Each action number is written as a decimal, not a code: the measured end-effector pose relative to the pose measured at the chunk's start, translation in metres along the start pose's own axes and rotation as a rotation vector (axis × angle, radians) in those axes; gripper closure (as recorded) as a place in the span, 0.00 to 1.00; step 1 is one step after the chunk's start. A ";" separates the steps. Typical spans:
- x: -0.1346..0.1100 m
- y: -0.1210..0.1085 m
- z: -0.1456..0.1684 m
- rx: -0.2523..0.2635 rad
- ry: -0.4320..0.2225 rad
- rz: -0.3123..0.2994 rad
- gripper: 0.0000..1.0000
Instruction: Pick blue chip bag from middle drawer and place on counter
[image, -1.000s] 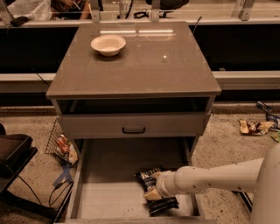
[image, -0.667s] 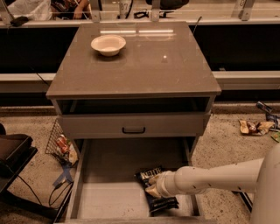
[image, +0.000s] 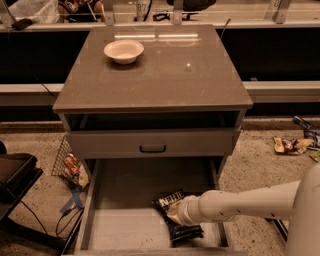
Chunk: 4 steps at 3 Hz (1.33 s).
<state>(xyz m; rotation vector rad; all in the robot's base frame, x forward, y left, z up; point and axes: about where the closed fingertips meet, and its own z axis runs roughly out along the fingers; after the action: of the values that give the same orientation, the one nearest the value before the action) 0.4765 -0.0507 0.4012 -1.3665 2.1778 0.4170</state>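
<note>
The blue chip bag lies on the floor of the open middle drawer, towards its right front, with its white lettering facing up. My gripper reaches in from the right on a white arm and sits right on the middle of the bag, hiding that part. The bag's lower end shows below the gripper. The counter is the glossy grey-brown cabinet top above.
A pale bowl stands on the counter's back left. The shut upper drawer front with a black handle overhangs the open drawer. Crumpled wrappers lie on the floor at right; a wire basket and a black object are at left.
</note>
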 end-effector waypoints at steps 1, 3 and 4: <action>0.000 0.001 0.001 -0.002 0.000 -0.001 0.62; -0.001 0.003 0.002 -0.006 0.000 -0.002 0.16; -0.001 0.003 0.003 -0.009 0.000 -0.002 0.00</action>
<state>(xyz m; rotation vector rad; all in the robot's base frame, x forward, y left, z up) 0.4746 -0.0469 0.3991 -1.3732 2.1767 0.4262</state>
